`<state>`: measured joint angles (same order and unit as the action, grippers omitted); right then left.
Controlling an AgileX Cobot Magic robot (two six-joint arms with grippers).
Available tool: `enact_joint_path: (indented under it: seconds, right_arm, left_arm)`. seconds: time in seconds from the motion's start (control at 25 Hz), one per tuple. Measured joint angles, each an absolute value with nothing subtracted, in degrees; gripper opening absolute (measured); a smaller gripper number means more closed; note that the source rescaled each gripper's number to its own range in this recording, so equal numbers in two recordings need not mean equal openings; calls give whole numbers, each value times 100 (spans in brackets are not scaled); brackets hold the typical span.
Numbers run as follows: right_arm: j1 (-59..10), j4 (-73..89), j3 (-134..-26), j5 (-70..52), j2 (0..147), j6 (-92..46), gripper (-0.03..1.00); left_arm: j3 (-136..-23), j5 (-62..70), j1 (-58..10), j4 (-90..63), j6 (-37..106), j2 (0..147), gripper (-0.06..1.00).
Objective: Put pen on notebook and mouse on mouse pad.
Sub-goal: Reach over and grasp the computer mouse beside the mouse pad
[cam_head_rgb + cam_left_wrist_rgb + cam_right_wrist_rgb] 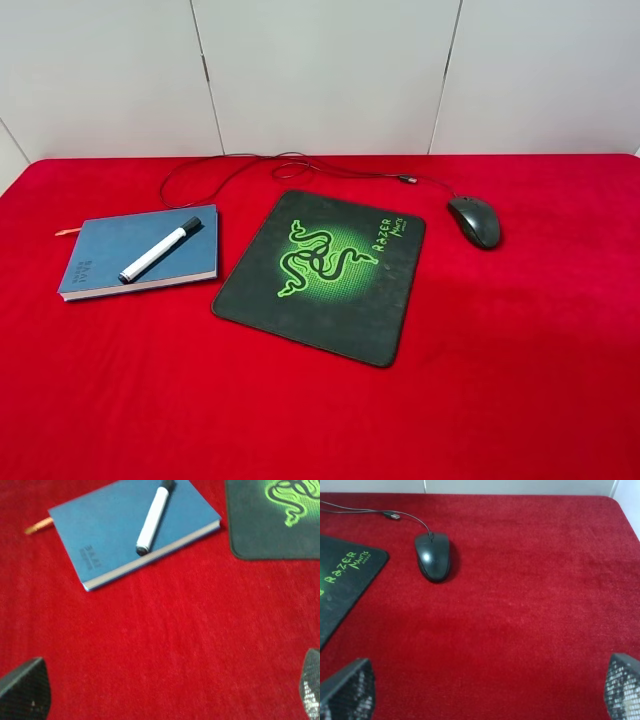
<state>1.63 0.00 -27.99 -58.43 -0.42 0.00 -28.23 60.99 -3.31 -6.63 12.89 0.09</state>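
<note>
Pen [160, 249] lies flat on the notebook [105, 255], long axis diagonal across the cover, black cap toward the far-right corner, grey tip toward the near edge. Mouse [475, 220] sits on the red desk [500, 380], just right of the mouse pad [330, 325], not on it, cable [200, 172] end facing the far edge. Left gripper [167, 690] and right gripper [485, 690] are both spread wide, holding nothing, over bare desk.

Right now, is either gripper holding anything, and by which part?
Nothing is held. The left gripper and right gripper both stand open over the red cloth; the pen lies on the notebook, the mouse beside the mouse pad.
</note>
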Motion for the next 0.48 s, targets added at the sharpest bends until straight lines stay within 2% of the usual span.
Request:
enact_joint_path:
  seconds: [0.48]
  right_arm:
    - [163,0,-2799,-5843,-42,0,100]
  left_arm:
    - [-2823,6099,-331,-474,1251,-18,100]
